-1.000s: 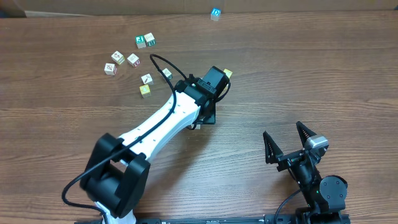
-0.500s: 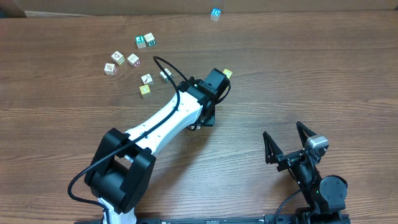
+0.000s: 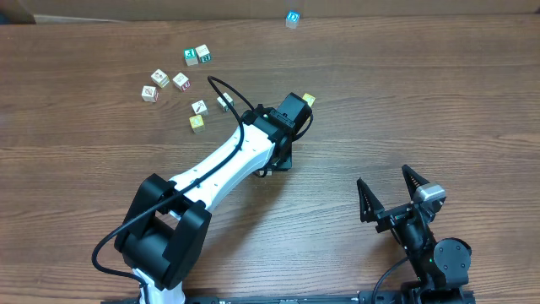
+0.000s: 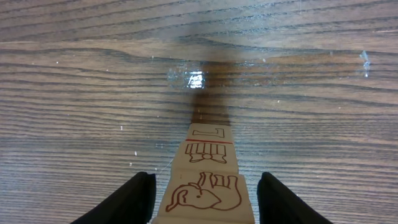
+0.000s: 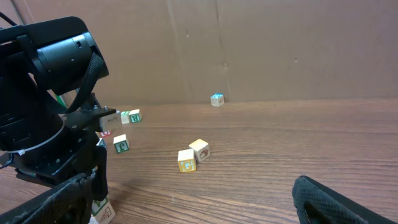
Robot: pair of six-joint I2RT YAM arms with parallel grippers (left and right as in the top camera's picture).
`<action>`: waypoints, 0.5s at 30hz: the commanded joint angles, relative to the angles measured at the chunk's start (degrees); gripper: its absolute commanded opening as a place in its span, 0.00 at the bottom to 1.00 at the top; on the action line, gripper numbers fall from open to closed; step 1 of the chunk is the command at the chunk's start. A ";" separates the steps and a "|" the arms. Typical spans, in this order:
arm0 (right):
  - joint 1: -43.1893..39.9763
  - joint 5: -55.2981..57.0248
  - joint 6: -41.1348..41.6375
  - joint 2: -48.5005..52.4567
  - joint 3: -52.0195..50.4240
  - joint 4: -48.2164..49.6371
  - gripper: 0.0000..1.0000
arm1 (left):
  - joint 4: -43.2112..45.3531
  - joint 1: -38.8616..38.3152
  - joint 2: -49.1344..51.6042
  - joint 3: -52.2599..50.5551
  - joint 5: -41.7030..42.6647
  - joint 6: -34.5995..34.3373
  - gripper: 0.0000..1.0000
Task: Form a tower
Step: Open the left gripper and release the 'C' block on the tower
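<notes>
Tower (image 4: 205, 174) dead centre in the left wrist view: a one-cube-wide column on the table (image 4: 74, 74). Three faces show, tapering away from the lens: an elephant outline nearest, a drum-like figure next, a red letter L farthest. The left gripper (image 4: 206, 186) straddles it, fingers (image 4: 134, 202) one on each side. A thin strip of wood grain shows between each finger and the cubes, so the pincer is set a little wider than the column, touching nothing and holding nothing.

From overhead the column itself is hidden under the left gripper's black head, about mid-table. A yellow cube (image 3: 309, 100) lies just beside that head on its far right. The loose cubes (image 3: 180, 81) are scattered to the far left, and a blue-marked cube (image 3: 292, 17) sits alone at the far edge. Near right, well apart from all this, the right gripper (image 3: 381, 175) is parked with its pincer spread wide and empty.

My read is that the step in hand is work at the top of the stack, with the jaws bracketing the uppermost cube. Whether that is a squeeze or a let-go, I cannot tell. Either way the margin is slim. A closing move needs both fingers to meet the cube evenly. A lift needs to go straight up, since any sideways brush could topple so narrow a column. After that, the scattered cubes on the far left look like the next supply.
</notes>
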 commanded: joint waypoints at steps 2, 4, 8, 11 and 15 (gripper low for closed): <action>-0.26 -0.04 0.15 -0.52 -0.61 0.31 1.00 | 0.11 -0.33 0.46 -0.24 0.07 -1.31 0.49; -0.26 -0.04 0.15 -0.52 -0.59 0.31 1.00 | 0.22 -0.33 0.46 -0.42 0.07 -1.97 0.49; -0.26 -0.04 0.15 -0.52 -0.59 0.31 1.00 | 0.98 -0.33 0.46 -1.29 0.09 -2.49 0.49; -0.26 -0.04 0.15 -0.52 -0.59 0.31 1.00 | 1.81 -0.31 0.46 -2.05 0.07 -2.49 0.48; -0.26 -0.04 0.15 -0.52 -0.59 0.31 1.00 | 2.12 -0.31 0.46 -2.12 0.07 -2.47 0.39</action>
